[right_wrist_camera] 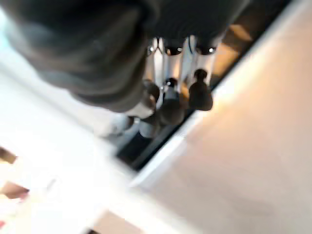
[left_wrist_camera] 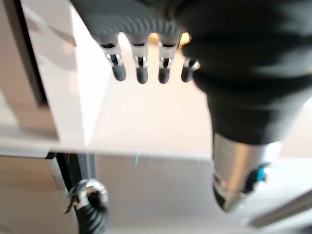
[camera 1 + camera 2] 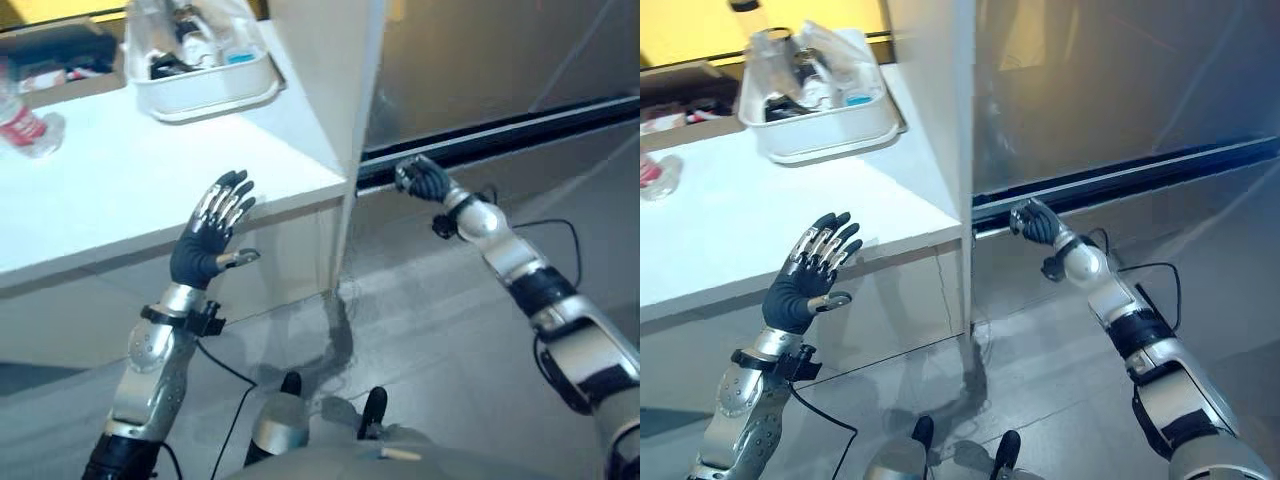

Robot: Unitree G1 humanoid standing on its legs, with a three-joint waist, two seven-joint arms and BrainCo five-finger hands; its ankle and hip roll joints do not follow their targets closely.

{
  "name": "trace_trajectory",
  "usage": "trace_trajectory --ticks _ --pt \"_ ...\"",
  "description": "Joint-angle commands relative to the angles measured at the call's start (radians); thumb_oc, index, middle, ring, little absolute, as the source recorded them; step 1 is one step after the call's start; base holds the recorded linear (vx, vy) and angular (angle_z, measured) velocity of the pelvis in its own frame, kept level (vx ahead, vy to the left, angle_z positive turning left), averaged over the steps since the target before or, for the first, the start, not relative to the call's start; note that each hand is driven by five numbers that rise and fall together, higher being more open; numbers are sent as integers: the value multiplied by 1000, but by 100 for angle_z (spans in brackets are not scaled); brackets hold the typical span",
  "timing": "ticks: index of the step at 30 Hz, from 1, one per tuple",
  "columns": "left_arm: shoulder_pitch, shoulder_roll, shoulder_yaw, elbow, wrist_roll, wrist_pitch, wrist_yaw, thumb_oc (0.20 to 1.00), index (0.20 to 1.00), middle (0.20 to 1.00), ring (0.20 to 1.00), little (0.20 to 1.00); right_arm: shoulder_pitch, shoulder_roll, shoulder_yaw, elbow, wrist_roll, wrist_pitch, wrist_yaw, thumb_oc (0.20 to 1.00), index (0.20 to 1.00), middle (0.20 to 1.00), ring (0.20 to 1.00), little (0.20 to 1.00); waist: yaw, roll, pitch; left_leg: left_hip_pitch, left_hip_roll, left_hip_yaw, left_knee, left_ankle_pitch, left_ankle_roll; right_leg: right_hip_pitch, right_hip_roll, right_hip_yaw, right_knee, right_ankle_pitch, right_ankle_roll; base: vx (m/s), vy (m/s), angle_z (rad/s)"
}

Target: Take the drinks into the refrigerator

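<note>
So there's a white table (image 3: 120,190) on the robot's left and a big silver refrigerator (image 3: 1110,90) right next to it, its white side panel butting up against the table's edge, with grey floor (image 3: 440,340) below. At the back of the table sits a white tub (image 3: 205,95) packed with clear wrapped stuff and what look like bottles, can't really tell what's what in there. Over at the far left edge of the table there's a clear plastic bottle (image 3: 28,128) with a red label, standing upright as far as I can see, so at least that drink sits out on the table, not in the fridge. The left hand (image 3: 212,238) is raised in front of the table's front edge with its fingers (image 3: 232,196) straight and spread, thumb sticking out sideways, holding nothing. The right hand (image 3: 1035,222) is reached out to the fridge front, right at the dark horizontal groove (image 3: 1160,170) running across it, and its fingers (image 1: 170,105) are curled in at that groove. Looks like they're hooked on its edge, though I can't say how firmly.
</note>
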Motion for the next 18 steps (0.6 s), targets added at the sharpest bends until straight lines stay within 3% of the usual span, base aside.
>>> trace_trajectory --ticks 1,11,12,13,18 --pt "-28 38 -22 -53 -20 -38 10 1000 1000 1000 1000 1000 -39 19 -34 -14 64 -54 -47 200 200 200 200 200 15 -56 -22 -8 -49 17 93 -131 46 -11 -66 -40 200 -132 71 17 -8 29" --pt "-18 30 15 -49 37 -56 49 1000 1000 1000 1000 1000 348 58 -204 -146 66 -93 -84 200 200 200 200 200 -29 -49 -17 -5 -47 6 70 -118 50 -19 -74 -64 213 -139 73 -5 19 15" --pt "-18 30 15 -49 37 -56 49 1000 1000 1000 1000 1000 349 58 -204 -146 65 -93 -84 517 517 517 517 517 -28 -49 -18 -6 -47 6 70 -118 50 -19 -74 -64 213 -139 74 -1 14 5" --pt "-16 29 18 -45 45 -61 54 1000 1000 1000 1000 1000 384 61 -218 -162 70 -102 -83 1000 1000 1000 1000 1000 -36 -47 -17 -5 -47 8 69 -117 50 -22 -75 -63 217 -139 74 -12 35 1" --pt "1 31 33 -27 113 -105 98 1000 1000 1000 1000 1000 620 71 -311 -255 86 -180 -109 1000 1000 1000 1000 1000 -98 -43 -16 10 -42 27 48 -113 51 -30 -77 -51 223 -140 81 -11 46 -4"
